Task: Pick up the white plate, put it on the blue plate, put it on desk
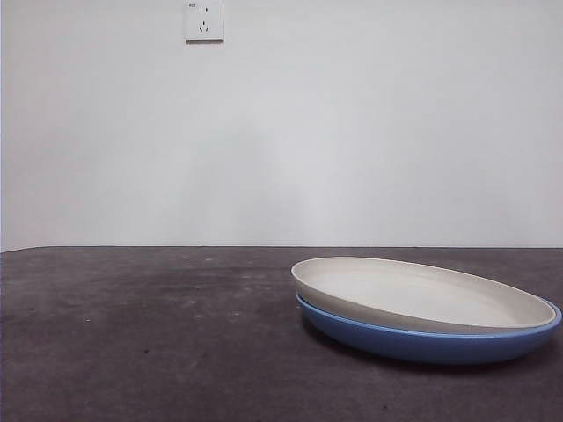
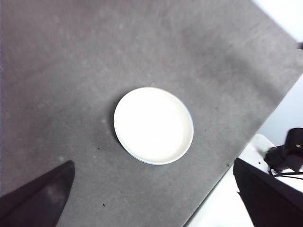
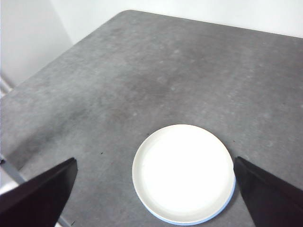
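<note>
1. Nearest the front camera we find the blue plate (image 1: 422,345) resting on the desk (image 1: 141,334), with the white plate (image 1: 413,294) stacked inside it and sitting slightly tilted.
2. From above, the white plate (image 3: 183,172) covers nearly all of the blue plate (image 3: 222,208); we see only a thin blue crescent at 1 edge.
3. Both plates are fully visible near the right edge of the front view.
4. Bare desk surrounds the stack on all sides; the desk's edges (image 2: 222,179) lie well apart from it.
5. We record the left gripper (image 2: 151,198) high above the desk, jaws spread wide, gripping nothing.
6. We record the right gripper (image 3: 156,198) likewise raised, jaws spread wide, released.
7. A dark object (image 2: 289,153) beyond the desk edge is too blurred to identify.
</note>
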Available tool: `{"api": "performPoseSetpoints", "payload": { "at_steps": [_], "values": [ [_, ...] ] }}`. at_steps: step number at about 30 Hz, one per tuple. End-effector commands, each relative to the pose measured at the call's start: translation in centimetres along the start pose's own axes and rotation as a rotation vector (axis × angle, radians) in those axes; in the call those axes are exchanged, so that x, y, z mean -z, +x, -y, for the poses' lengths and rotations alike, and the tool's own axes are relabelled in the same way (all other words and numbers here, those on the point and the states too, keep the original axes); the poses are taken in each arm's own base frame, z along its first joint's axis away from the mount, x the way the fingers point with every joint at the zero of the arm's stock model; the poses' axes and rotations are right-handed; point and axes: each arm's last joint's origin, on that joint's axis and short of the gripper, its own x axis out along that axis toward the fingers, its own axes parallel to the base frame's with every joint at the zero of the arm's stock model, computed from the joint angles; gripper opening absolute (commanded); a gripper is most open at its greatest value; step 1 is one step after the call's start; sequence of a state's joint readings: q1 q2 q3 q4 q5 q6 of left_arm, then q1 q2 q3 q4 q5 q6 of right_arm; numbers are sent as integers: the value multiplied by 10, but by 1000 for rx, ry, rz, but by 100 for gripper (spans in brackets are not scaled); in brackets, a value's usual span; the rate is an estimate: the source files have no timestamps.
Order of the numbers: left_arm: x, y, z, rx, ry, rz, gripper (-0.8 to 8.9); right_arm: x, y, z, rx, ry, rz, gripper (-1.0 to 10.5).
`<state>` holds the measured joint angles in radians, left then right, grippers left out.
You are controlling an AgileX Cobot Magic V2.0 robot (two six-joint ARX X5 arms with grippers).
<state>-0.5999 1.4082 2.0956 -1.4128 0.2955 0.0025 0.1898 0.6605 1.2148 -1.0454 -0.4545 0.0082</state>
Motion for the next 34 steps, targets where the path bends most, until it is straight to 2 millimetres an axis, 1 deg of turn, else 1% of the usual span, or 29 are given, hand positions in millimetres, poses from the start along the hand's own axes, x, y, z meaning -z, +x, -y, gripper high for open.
{"api": "performPoseSetpoints", "payload": {
  "at_steps": [1,4,6,14,17,20,23,26,30,34],
  "values": [
    [19,-25,9,5,28,9,656,-3,-3,-2,4,26,17,635],
    [47,-46,15,2,53,36,656,-3,-3,-2,4,51,16,635],
    [67,-56,18,2,59,58,656,-3,-3,-2,4,66,16,635],
    [144,-82,26,-3,101,163,656,2,-3,-2,6,121,-38,635],
    [166,-91,28,-4,117,219,656,5,-3,-2,7,140,-62,635],
    [182,-98,30,-3,115,259,656,6,-3,-2,9,152,-78,635],
    [192,-102,31,-3,120,281,657,8,-3,-2,5,168,-96,635],
    [196,-104,32,-3,121,288,657,9,-4,-2,5,182,-107,635],
    [196,-104,32,-3,118,288,657,11,-4,-2,-5,219,-124,635],
    [195,-104,32,-3,118,289,657,10,0,0,6,325,-142,635]
  ]
}}
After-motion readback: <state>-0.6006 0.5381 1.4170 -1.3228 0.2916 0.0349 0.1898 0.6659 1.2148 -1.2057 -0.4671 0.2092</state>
